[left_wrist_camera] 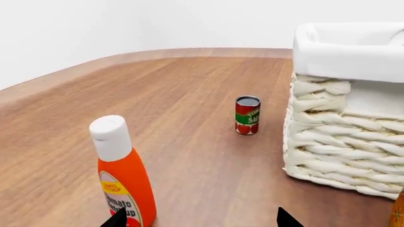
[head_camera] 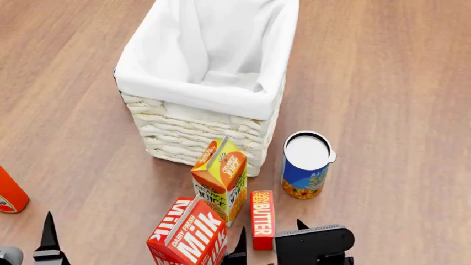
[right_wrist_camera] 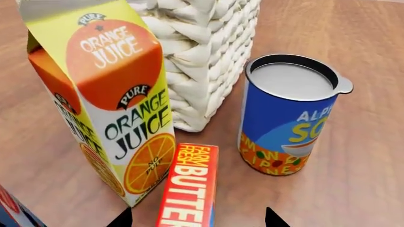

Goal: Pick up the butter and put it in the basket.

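Head view: right gripper (head_camera: 269,238) straddled the butter (head_camera: 263,219).
Fingers apart, unclamped; basket (head_camera: 193,135) stood beyond.

butter (head_camera: 263,219) | juice carton (head_camera: 222,176) touching | soup can (head_camera: 306,165) near

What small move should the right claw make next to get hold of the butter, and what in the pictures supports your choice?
Probably lower the right claw straight down. It looks open, with a tip on each side of the butter, which lies flat on the table beside the orange juice carton. Nothing is gripped yet, and the basket is empty, so closing on the box should come before any lift.
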Controlling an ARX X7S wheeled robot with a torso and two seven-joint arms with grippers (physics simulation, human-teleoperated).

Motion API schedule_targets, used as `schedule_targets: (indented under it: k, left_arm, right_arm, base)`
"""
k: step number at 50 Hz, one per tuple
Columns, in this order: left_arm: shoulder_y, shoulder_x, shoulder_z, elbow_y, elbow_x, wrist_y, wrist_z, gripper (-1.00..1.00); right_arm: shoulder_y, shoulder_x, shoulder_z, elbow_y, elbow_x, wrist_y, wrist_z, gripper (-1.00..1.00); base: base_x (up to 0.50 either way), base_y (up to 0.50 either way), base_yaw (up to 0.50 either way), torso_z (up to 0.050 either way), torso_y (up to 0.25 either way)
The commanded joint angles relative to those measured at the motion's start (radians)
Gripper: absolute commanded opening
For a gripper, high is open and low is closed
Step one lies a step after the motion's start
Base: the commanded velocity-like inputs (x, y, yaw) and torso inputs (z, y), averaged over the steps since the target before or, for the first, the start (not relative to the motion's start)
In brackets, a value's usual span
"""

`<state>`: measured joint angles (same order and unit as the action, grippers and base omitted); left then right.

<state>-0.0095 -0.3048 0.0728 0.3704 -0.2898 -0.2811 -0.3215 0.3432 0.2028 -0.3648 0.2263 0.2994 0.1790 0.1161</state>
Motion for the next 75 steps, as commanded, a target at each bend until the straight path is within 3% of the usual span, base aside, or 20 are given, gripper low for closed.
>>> schedule_targets:
  k: [1,75]
  left_arm:
    - [0.011,0.017,-0.025,0.019,0.0,-0.008,0.017,1.0]
    - [0.044,-0.012,-0.035,0.103,-0.059,-0.024,-0.01,1.0]
  right_arm:
    - [0.025,-0.017,0.007,-0.013,-0.001,0.053,-0.005,1.0]
    - [0.097,-0.028,-0.02,0.111,0.045,0.078,-0.01,1.0]
  base:
    - [0.0,0.0,0.0,0.0,0.0]
    - [0.0,0.0,0.0,0.0,0.0]
